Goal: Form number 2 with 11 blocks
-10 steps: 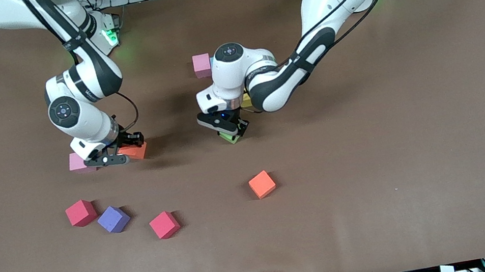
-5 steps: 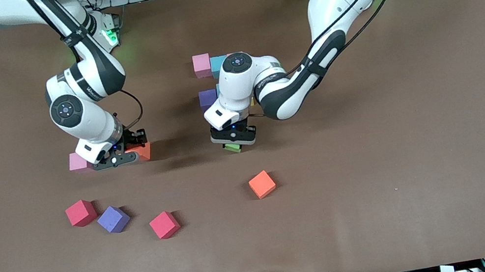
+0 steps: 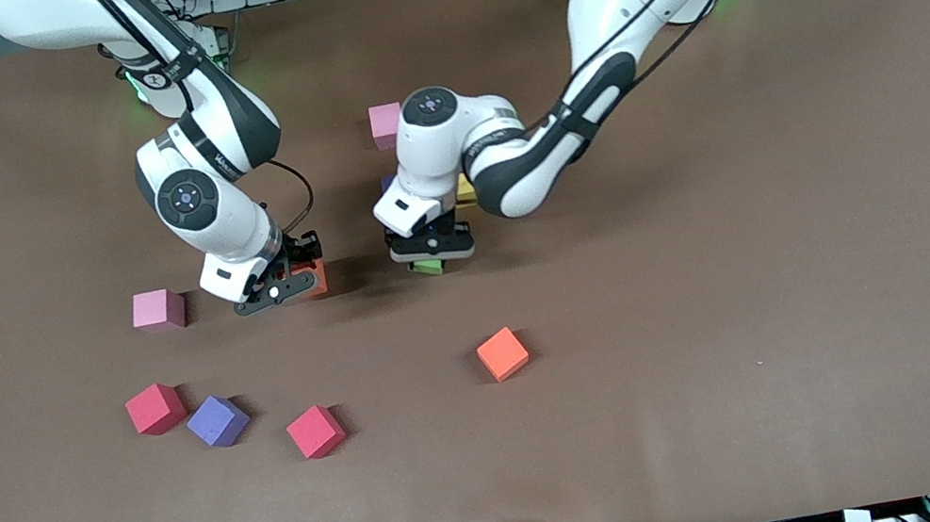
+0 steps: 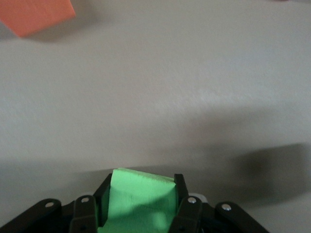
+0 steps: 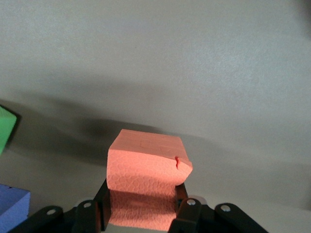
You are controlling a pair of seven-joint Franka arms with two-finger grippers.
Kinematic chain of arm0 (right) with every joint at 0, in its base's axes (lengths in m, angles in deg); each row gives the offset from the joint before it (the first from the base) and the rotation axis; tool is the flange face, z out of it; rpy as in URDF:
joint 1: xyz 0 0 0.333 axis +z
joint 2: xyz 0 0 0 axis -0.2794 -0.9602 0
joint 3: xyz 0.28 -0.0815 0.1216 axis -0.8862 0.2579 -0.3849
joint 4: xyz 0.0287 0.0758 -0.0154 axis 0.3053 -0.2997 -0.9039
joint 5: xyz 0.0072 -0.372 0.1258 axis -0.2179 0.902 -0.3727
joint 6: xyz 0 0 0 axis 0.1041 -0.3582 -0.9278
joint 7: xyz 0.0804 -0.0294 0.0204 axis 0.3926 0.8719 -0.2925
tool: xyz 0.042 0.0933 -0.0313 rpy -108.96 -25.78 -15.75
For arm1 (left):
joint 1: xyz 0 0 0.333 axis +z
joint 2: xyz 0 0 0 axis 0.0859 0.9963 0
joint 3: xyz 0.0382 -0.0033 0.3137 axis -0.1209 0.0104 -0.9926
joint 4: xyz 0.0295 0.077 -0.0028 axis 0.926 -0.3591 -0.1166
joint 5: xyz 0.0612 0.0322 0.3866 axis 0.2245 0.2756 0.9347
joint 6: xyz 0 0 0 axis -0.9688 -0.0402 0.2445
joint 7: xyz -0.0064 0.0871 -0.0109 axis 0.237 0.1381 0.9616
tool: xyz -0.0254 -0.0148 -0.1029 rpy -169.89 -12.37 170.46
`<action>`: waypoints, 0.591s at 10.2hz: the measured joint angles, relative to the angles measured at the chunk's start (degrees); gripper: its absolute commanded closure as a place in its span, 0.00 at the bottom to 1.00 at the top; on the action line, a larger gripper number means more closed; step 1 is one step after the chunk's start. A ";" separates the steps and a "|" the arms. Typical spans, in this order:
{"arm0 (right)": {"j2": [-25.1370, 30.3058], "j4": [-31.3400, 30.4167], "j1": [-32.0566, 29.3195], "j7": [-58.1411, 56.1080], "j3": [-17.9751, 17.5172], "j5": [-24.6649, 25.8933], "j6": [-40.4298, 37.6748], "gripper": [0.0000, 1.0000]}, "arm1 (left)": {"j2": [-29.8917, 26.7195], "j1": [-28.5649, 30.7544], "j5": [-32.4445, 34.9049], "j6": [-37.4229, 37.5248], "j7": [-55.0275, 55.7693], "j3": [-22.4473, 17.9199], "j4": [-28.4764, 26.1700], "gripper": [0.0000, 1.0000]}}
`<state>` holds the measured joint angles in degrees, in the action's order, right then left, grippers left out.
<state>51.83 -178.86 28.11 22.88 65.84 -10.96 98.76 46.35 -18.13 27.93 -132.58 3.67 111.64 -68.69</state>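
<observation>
Up close in the wrist views, the left gripper (image 4: 141,206) is clamped on a green foam cube (image 4: 138,201) and the right gripper (image 5: 141,206) on an orange foam cube (image 5: 146,182). From the front both cubes are mostly hidden, mid-table over the brown mat (image 3: 721,302), and the left arm covers most of the started number 2 (image 3: 386,125).

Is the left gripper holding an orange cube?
No: in the left wrist view the left gripper is shut on a green cube.
</observation>
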 measured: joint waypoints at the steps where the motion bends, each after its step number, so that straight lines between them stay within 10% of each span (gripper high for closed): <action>1: 0.00 0.08 -0.90 -2.08 0.36 0.01 -0.03 1.00 | 0.07 -0.66 0.00 0.37 1.46 -0.01 0.15 0.68; 6: -0.01 0.11 -3.96 -10.38 2.58 0.24 -0.25 1.00 | 1.66 -1.54 -0.05 2.13 8.03 -0.08 2.45 0.70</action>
<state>51.82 -178.76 24.15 12.51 68.42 -10.71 98.51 48.01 -19.67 27.89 -130.45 11.70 111.56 -66.24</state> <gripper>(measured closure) 0.467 0.476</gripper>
